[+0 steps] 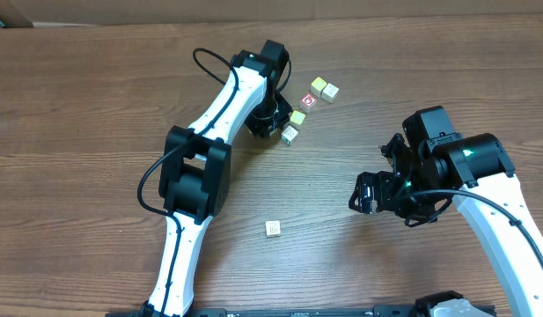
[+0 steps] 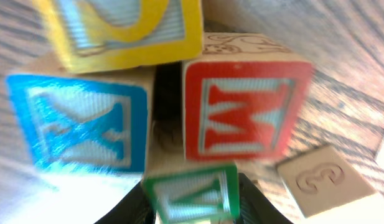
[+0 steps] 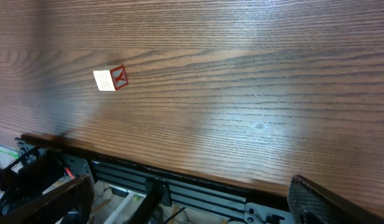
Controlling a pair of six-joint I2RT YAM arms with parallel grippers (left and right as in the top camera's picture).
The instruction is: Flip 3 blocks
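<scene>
Because the green-faced wooden alphabet cube sits squarely between the jaws of the left pincer, which is still part open around it, that arm is nearer. The cube lies among the cluster of lettered cubes at the far middle of the brown wooden bench. Well apart, the right pincer hangs released and empty.

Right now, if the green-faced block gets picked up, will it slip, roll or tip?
The green-faced block looks like rigid wood, probably light and unbending. Its flat faces suggest it won't roll. The red-faced block close by it may get nudged.
</scene>
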